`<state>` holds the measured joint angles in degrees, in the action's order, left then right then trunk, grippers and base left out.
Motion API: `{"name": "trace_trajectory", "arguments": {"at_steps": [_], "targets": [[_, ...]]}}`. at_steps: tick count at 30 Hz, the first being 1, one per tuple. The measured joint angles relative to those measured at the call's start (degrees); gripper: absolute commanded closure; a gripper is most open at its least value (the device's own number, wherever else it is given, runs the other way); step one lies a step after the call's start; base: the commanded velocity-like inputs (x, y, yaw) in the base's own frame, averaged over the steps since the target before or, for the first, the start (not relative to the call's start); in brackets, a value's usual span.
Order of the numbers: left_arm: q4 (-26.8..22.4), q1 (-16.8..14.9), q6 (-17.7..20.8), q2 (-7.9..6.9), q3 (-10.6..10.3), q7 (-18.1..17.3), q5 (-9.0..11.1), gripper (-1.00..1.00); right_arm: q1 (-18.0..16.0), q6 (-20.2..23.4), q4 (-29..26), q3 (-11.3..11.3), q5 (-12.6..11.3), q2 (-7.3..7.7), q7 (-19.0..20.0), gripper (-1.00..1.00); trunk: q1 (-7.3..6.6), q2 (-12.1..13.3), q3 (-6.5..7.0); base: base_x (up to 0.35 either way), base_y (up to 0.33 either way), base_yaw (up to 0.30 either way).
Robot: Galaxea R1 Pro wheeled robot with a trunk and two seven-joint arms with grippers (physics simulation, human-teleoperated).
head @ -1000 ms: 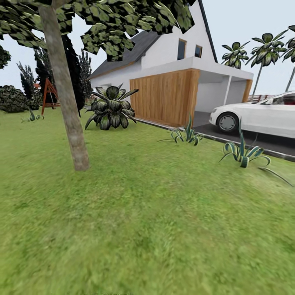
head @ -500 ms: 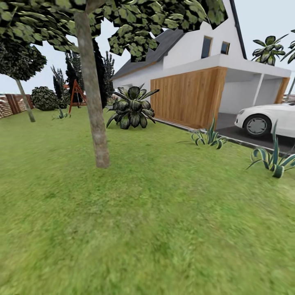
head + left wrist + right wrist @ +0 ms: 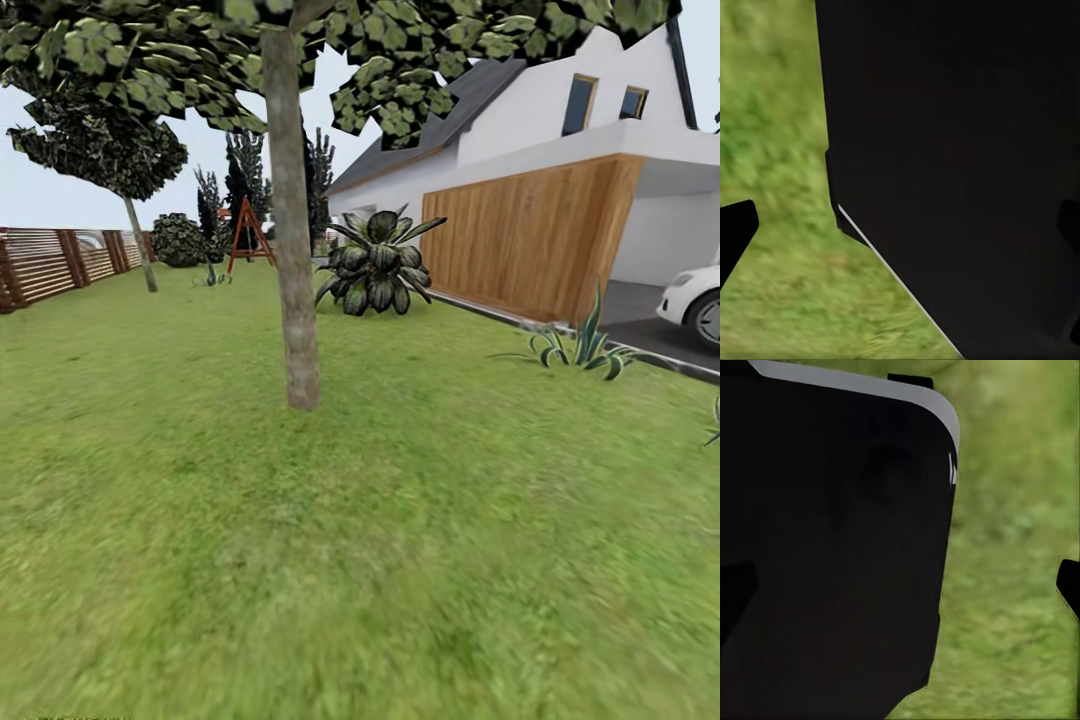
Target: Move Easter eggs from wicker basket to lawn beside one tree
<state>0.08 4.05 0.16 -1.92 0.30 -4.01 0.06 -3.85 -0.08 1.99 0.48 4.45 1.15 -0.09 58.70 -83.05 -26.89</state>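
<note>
Head view: 2 trees (image 3: 292, 250) on lawn (image 3: 360, 560), 1 white car (image 3: 695, 300); end effector states can't tell

The lawn (image 3: 400, 560) is showing as matt, mottled green grass. The tree (image 3: 292, 250) trunk is looking rough and grey-brown, like bark. Warm vertical wood planks are cladding the garage wall (image 3: 530, 240). The white car (image 3: 695, 300) is gleaming glossy beside it.

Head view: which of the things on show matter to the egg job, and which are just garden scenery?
Belongs to the job:
- lawn
- near tree
- far tree

Just scenery:
- house
- white car
- fence
- big leafy plant
- spiky agave
</note>
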Motion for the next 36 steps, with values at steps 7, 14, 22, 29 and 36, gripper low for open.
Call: {"name": "trace_trajectory", "arguments": {"at_steps": [7, 14, 22, 29, 36], "targets": [[0.0, 0.0, 0.0, 0.00, 0.0, -0.1, 0.1, -1.00, 0.0, 0.0, 0.0, 0.0, 0.0, 0.07, 0.0, -1.00, 0.00, 0.0, 0.00, 0.258, 0.227, 0.299], [0.0, 0.0, 0.1, 0.00, 0.0, 0.0, 0.1, -1.00, 0.0, 0.0, 0.0, 0.0, 0.1, 0.09, 0.1, -1.00, 0.00, 0.0, 0.00, 0.262, 0.227, 0.197], [0.0, 0.0, 0.1, -0.02, 0.0, 0.0, 0.1, -1.00, 0.0, -0.1, 0.0, 0.0, 0.1, 0.16, 0.2, -1.00, 0.00, 0.0, 0.00, 0.262, 0.227, 0.025], [0.0, 0.0, 0.1, -0.03, 0.0, 0.0, 0.1, -1.00, 0.0, -0.1, 0.0, 0.0, 0.1, 0.16, 0.1, -1.00, 0.00, 0.0, 0.00, 0.262, 0.227, 0.229], [0.0, 0.0, 0.1, -0.07, 0.0, 0.0, 0.1, -1.00, 0.0, -0.1, 0.0, 0.0, 0.1, 0.16, 0.1, -1.00, 0.00, 0.0, 0.00, 0.262, 0.227, 0.219]]}}
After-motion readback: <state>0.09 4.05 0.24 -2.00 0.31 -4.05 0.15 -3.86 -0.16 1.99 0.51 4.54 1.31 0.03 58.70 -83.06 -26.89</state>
